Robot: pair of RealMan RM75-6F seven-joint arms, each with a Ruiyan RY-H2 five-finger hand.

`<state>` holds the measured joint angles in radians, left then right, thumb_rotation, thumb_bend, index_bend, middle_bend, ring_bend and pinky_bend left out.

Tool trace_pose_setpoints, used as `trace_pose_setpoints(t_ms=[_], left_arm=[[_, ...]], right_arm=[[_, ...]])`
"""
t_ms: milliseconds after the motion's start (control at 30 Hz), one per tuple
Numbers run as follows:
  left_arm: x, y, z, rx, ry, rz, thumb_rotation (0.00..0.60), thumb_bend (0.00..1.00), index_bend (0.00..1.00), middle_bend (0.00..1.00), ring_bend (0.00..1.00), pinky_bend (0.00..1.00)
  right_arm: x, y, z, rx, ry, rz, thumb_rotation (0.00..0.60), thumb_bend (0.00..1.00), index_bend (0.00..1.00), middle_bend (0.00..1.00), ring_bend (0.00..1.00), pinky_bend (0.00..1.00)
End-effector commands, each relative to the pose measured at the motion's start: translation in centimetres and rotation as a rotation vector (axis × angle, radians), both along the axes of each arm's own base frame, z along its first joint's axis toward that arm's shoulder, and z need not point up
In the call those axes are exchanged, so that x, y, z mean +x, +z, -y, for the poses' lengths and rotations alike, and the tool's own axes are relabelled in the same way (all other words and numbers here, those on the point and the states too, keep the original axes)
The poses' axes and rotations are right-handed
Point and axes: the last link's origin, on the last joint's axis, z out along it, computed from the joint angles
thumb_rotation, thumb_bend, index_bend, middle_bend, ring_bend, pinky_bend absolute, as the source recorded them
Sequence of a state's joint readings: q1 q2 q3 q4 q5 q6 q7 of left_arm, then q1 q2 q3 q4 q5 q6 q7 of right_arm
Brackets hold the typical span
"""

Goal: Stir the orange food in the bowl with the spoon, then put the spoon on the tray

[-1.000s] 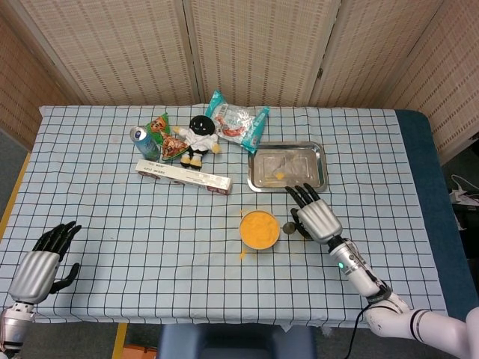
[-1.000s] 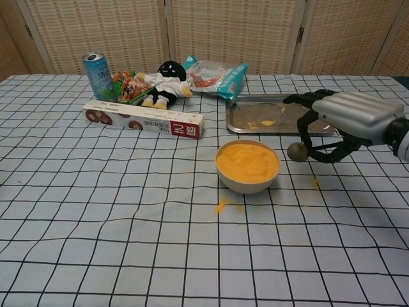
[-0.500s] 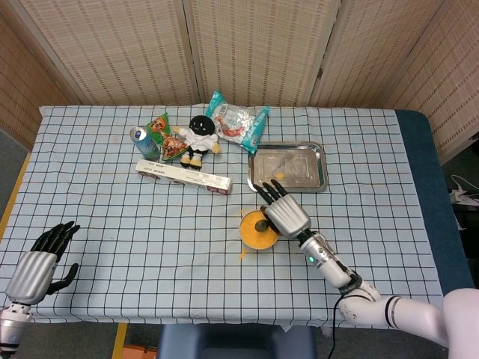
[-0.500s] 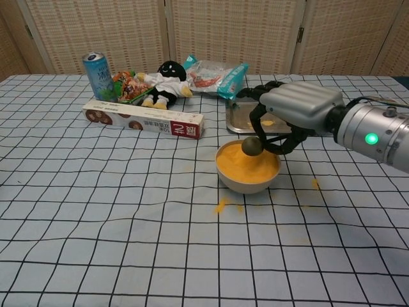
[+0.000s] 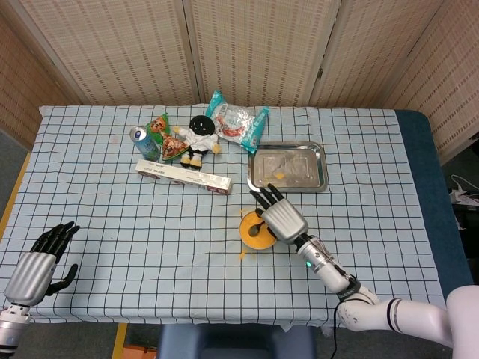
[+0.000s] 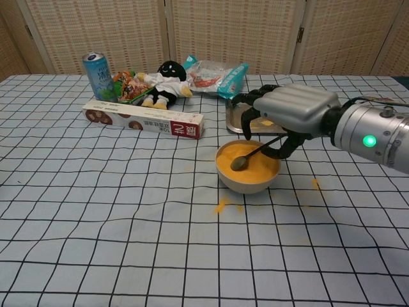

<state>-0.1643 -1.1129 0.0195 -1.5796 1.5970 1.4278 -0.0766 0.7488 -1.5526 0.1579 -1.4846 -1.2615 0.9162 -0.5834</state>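
The right hand (image 6: 291, 112) grips the spoon (image 6: 250, 155), its tip in the bowl (image 6: 248, 180) of orange food (image 6: 252, 165); stir shallow, slow circles; spills already dot the desk (image 6: 128, 211); left hand (image 5: 34, 267) rests open.

Staged lab-type recording setup, not a real kitchen. Woven folding screens (image 5: 247, 48) wall off the back, the bench (image 5: 97, 202) wears a blue checked cloth, and random props sit in a cluster: drink can (image 5: 142, 142), plush doll (image 5: 199, 138), snack bags (image 5: 236, 121), a long box (image 5: 183, 176).
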Motion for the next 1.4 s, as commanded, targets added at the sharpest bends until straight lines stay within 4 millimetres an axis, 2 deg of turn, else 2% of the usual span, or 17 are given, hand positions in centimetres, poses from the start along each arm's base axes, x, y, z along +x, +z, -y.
trace_pose_setpoints(t_ms=[33,300,567,967,1400], left_arm=[[0.0,0.0,0.0,0.002,0.0,-0.002,0.6,0.47,0.0,0.0,0.0,0.11],[0.0,-0.3,-0.1,-0.002,0.005,-0.015,0.6,0.47,0.0,0.0,0.0,0.11],[0.0,-0.6,-0.2,-0.006,0.011,-0.026,0.6,0.47,0.0,0.0,0.0,0.11],[-0.2,-0.7,-0.5,-0.014,0.03,-0.029,0.6,0.47,0.0,0.0,0.0,0.11],[-0.4,-0.7,-0.8,-0.016,0.041,-0.032,0.6,0.47,0.0,0.0,0.0,0.11]], right_arm=[[-0.7,1.0,-0.3,-0.033,0.004,0.018,0.6,0.32,0.42,0.0,0.0,0.0],[-4.3,2.1,0.0,-0.144,0.023,0.074,0.6,0.32,0.47,0.0,0.0,0.0],[-6.5,1.0,0.4,-0.192,0.061,0.077,0.6,0.32,0.47,0.0,0.0,0.0],[-6.4,-1.1,1.9,-0.209,0.053,0.086,0.6,0.32,0.48,0.0,0.0,0.0],[-6.5,-2.0,2.7,-0.218,0.037,0.078,0.6,0.32,0.5,0.0,0.0,0.0]])
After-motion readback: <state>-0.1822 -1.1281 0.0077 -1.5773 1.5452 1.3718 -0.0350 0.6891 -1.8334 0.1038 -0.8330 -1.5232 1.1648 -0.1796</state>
